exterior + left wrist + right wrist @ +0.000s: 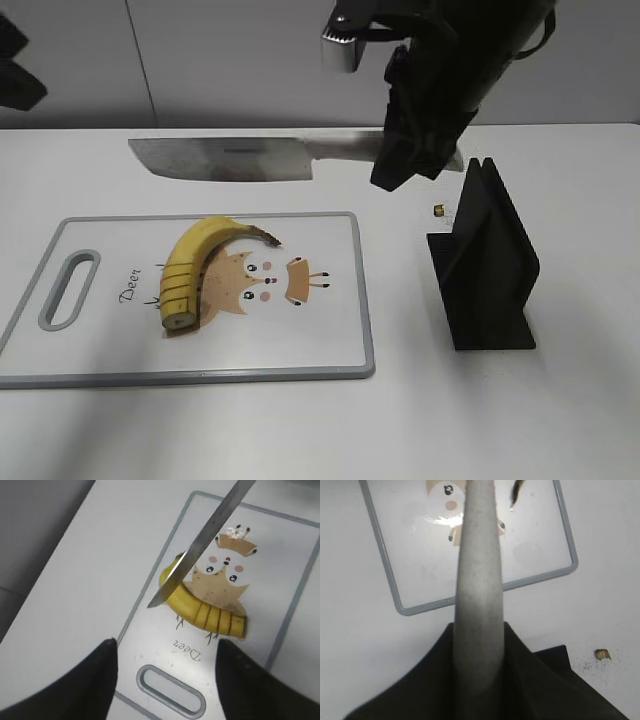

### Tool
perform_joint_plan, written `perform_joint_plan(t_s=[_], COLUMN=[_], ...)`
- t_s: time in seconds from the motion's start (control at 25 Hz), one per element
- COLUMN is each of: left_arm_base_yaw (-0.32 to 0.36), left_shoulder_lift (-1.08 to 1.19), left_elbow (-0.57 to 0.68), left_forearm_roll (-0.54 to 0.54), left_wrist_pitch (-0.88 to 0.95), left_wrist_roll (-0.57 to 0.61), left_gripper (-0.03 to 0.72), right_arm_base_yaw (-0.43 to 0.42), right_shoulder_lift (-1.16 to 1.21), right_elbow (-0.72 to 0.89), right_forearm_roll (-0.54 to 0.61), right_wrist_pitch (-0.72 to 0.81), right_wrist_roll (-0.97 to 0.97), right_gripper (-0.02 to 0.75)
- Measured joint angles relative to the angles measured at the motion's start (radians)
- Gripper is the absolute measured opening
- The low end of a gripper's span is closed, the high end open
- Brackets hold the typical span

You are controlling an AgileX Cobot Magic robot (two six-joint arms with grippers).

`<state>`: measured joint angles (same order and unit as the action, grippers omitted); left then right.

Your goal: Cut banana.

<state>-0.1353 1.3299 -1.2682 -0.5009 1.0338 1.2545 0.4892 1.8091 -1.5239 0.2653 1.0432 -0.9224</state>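
- Banana (195,268) lies on the white cutting board (330,340), over the deer print (250,285); slice lines cross its thick part, cut end facing the near edge
- Right gripper (415,165) has its fingers closed on the handle of the knife (235,158); the blade is level, raised above the board's far edge, clear of the banana
- Left gripper (165,680) fingers (90,685) spread apart, holding nothing, above the board's handle slot (172,690)
- Black stand (487,265) sits on the table (560,420), right of the board
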Motion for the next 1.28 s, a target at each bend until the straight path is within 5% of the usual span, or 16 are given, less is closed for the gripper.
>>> perform_joint_plan(t_s=[0.36,0.96,1.08,1.28], left_arm_base_yaw=[-0.073,-0.08,-0.08,-0.078], left_shoulder_lift=[0.219,0.365,0.374,0.386], left_elbow=[-0.059,-0.06,-0.06,-0.06], left_forearm_roll=[0.044,0.125,0.126,0.125], left_wrist_pitch=[0.026,-0.022,-0.025,-0.014], left_wrist_roll=[0.114,0.129,0.129,0.129], left_gripper=[0.597,0.582,0.514,0.287], right_arm_base_yaw=[0.007,0.023,0.023,0.023], right_shoulder_lift=[0.071,0.127,0.148,0.156], right_elbow=[-0.04,-0.065,-0.065,-0.065], right_forearm_roll=[0.084,0.143,0.146,0.151], right_wrist_pitch=[-0.001,-0.027,-0.026,-0.031], right_wrist_roll=[-0.131,-0.219,-0.219,-0.219], right_gripper=[0.162,0.162,0.162,0.162])
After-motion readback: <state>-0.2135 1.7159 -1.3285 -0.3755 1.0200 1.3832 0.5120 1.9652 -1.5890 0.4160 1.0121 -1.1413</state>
